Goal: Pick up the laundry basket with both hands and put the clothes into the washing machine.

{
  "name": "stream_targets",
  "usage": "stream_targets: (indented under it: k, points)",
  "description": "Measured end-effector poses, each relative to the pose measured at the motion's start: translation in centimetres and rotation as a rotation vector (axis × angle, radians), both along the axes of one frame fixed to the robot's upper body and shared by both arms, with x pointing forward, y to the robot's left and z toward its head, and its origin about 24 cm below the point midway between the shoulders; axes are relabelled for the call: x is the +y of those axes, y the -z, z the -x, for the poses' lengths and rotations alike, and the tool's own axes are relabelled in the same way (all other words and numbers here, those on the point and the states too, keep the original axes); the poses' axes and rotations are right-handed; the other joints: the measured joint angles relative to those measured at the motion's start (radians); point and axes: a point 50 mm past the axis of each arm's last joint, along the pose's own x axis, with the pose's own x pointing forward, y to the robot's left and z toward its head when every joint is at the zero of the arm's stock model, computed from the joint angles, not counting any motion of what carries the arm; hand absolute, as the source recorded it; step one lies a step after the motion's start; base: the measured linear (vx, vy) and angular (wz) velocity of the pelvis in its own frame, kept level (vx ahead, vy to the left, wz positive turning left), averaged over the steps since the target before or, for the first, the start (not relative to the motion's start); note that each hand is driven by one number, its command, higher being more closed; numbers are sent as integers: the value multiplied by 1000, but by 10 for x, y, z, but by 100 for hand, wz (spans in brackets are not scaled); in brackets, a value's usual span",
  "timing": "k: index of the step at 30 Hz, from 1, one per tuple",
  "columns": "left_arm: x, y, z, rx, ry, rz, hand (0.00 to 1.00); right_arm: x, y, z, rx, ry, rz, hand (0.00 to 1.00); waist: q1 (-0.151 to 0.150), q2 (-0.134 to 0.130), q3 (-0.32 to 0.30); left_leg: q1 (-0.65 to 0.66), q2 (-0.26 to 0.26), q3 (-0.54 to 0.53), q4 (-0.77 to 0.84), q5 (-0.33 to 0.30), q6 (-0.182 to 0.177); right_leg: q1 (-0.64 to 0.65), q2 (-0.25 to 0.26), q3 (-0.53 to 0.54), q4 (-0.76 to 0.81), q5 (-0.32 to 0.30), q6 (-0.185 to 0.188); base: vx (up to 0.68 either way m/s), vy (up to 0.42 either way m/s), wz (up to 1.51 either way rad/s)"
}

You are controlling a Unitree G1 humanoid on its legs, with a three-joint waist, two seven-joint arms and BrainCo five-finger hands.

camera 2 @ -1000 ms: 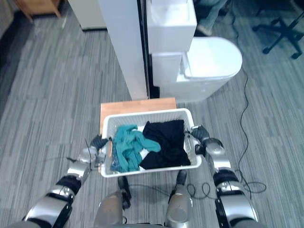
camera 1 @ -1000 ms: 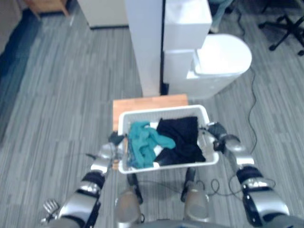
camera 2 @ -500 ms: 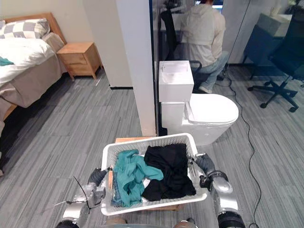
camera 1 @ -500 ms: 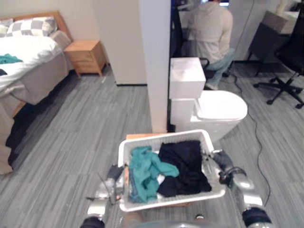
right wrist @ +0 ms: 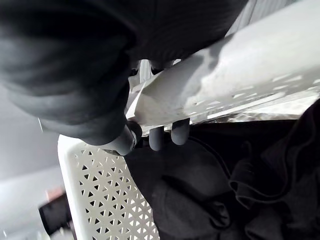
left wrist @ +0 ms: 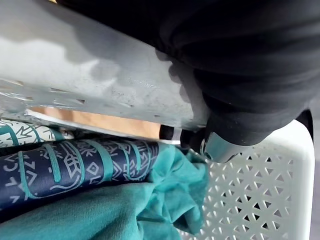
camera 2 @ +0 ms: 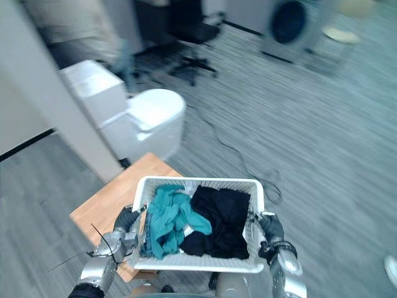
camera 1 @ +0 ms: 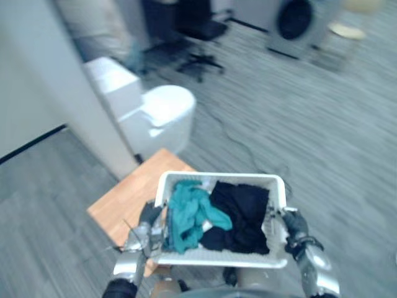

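Hooking the rim of the white perforated plastic basket [camera 1: 220, 178], the left hand [camera 1: 149, 216] and right hand [camera 1: 296, 225] grip it with curled fingers [right wrist: 179, 131], crumpled clothes [camera 1: 243, 211] between them.

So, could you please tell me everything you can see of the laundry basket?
The laundry basket is white, rectangular and plastic-looking, with perforated walls and a smooth rim. It is roughly level in front of the robot, its left end over a low wooden table. Inside, a teal garment lies left and a black garment right. The left robot hand and right robot hand grip its end rims, fingers curled over the edge.
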Motion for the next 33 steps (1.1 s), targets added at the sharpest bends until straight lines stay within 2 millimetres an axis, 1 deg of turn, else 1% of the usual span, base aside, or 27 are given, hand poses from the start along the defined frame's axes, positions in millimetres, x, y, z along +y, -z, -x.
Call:
stream_targets:
  k: [1,4,5,7,8,9,11,12,13,14,15,16,17,18,19,21,22,23,24,25,27,28,29,30,31,32,33]
  points:
    - [-1,0,0,-1,1,6,100,0,1,-2,4,-3,1,100,-7,4,8,38,18,66,-5,-4,-6,12,-16,38,104,-59,35,-188,8,-197]
    - [-3,4,5,17,-4,18,100,-3,2,1,17,-8,13,100,-7,23,-1,107,74,219,-11,-12,-59,93,-51,61,113,-108,74,-72,-101,-171]
    - [-3,5,7,21,-17,38,100,-4,0,-3,10,-23,26,100,-1,6,-21,117,90,291,-15,-7,-86,99,-84,33,58,-108,71,-14,-163,-194]
    - [-3,5,7,22,-25,49,100,-4,-4,-8,-3,-39,41,100,-3,6,-34,120,116,376,-11,12,-108,94,-115,-33,-41,-96,63,22,-185,-163]
    - [-3,6,8,22,-25,50,100,-5,-4,-8,-1,-39,41,100,-6,-6,-43,121,139,425,15,19,-131,98,-113,-51,-139,-41,106,78,-282,-155]
    - [-7,8,9,32,-28,68,100,-8,0,-5,23,-31,41,100,-28,19,-44,122,206,446,77,26,-156,106,-36,-21,-180,-34,136,176,-371,-143]
    - [-11,14,13,61,-33,83,100,-13,6,4,54,-18,46,100,-32,49,-48,155,327,405,187,34,-162,119,59,27,-187,-53,94,258,-289,-138]
    - [-11,19,17,87,-33,82,100,-13,9,10,68,-14,46,100,-31,63,-41,175,439,386,328,68,-114,157,126,62,-190,-71,66,226,-158,-131]
    - [-11,21,19,97,-32,81,100,-13,11,14,77,-9,44,100,-32,65,-38,177,493,358,410,109,-48,181,155,73,-194,-79,54,247,-202,-133]
    - [-9,25,24,120,-35,76,100,-13,13,22,89,-4,44,100,-29,65,-35,130,561,210,556,256,125,233,196,110,-217,-94,32,238,-154,-124]
    - [-12,29,29,134,-45,99,100,-11,12,24,85,-7,48,100,-24,51,-29,16,521,-44,678,289,82,273,202,151,-243,-108,31,237,-122,-116]
    - [-16,30,31,141,-48,119,100,-14,10,23,81,-4,57,100,-21,49,-27,-65,451,-175,740,243,15,279,196,175,-247,-120,20,220,7,-92]
    - [-23,32,32,143,-54,147,100,-20,7,23,78,-3,85,100,-7,47,-18,-197,274,-361,803,160,-91,294,179,210,-265,-127,22,165,44,-64]
    - [-24,33,34,149,-57,151,100,-22,7,23,81,-10,96,100,9,49,-14,-237,197,-424,788,127,-131,305,175,233,-275,-127,22,209,95,-109]
    - [-19,35,40,157,-76,149,100,-22,6,22,87,-40,119,100,36,52,-10,-280,120,-439,685,81,-136,333,175,277,-308,-125,28,243,117,-112]
    - [-9,29,35,121,-75,123,100,-12,7,19,73,-55,95,100,44,53,-10,-319,133,-375,432,73,-108,376,180,291,-361,-113,57,295,135,-85]
    - [-7,30,36,126,-78,118,100,-9,8,19,71,-63,92,100,41,54,-9,-323,134,-336,183,91,-119,402,176,311,-387,-122,76,294,156,-41]
    - [-8,30,36,124,-78,121,100,-9,9,21,78,-62,94,100,34,54,-9,-325,113,-344,39,146,-127,419,163,315,-398,-135,97,414,244,-36]
    - [-9,31,37,128,-82,124,100,-8,12,22,90,-59,89,100,31,38,-14,-306,75,-345,-9,244,-130,431,138,325,-405,-152,121,336,211,-12]
    - [-8,31,38,128,-84,123,100,-6,13,21,90,-58,80,100,27,23,-21,-304,45,-340,-6,246,-123,431,110,340,-403,-164,130,546,333,-3]
    - [-8,26,30,97,-97,131,100,-5,12,19,77,-58,79,100,18,-11,-23,-388,-1,-349,170,103,-68,424,44,326,-354,-215,179,513,328,18]
    - [-7,26,30,99,-97,127,100,-4,14,19,82,-55,72,100,18,-24,-27,-384,-19,-345,187,69,-63,415,25,324,-305,-231,189,451,320,19]
    - [-6,29,32,113,-99,125,100,-3,15,19,87,-54,67,100,21,-33,-29,-344,-60,-327,183,26,-46,346,-25,329,-110,-239,190,559,400,13]
    - [-5,31,36,125,-104,124,100,-2,17,20,94,-52,61,100,24,-48,-21,-271,-112,-306,144,10,-22,248,-93,338,165,-184,195,476,338,18]
    - [-4,32,39,133,-107,121,100,-1,19,21,104,-52,57,100,22,-55,-17,-228,-139,-299,120,2,-13,192,-129,338,306,-115,186,514,304,37]
    - [-1,35,44,151,-108,108,100,3,24,24,124,-58,44,100,8,-54,-15,-157,-170,-301,81,-9,11,99,-157,348,539,-25,183,547,220,47]
    - [3,36,48,167,-110,92,100,6,26,26,139,-72,40,100,6,-41,-8,-79,-186,-307,33,-11,26,31,-143,343,673,-50,157,556,195,42]
